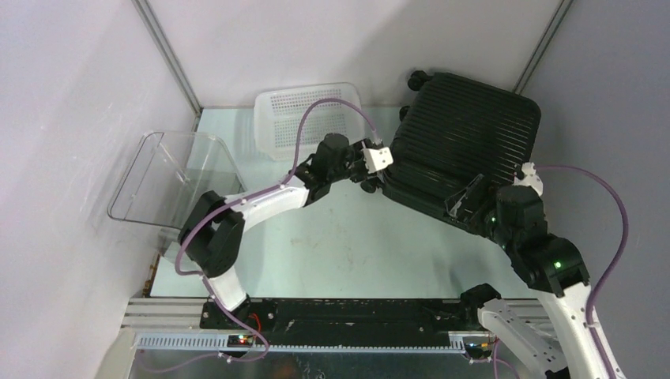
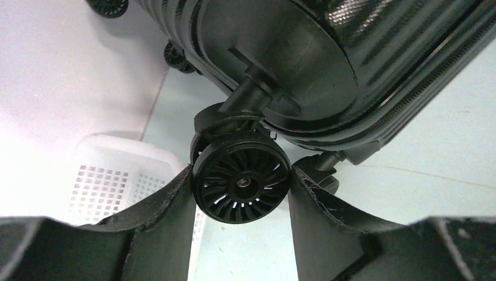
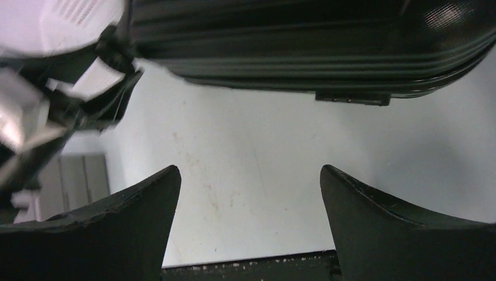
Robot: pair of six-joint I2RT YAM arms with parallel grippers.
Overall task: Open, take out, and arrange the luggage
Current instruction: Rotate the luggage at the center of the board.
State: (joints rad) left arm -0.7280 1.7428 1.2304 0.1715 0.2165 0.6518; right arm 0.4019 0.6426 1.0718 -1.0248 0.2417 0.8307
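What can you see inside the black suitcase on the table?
Nothing inside shows. The luggage is shut, so you see only its outside: the ribbed shell and the wheel pinched by the left fingers. Any contents are covered.

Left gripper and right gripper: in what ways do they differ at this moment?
The left gripper is closed on a wheel of the luggage; the right gripper stands open and holds nothing. The left gripper is at the luggage's wheeled end, the right gripper faces its near side. Both have black curved fingers.
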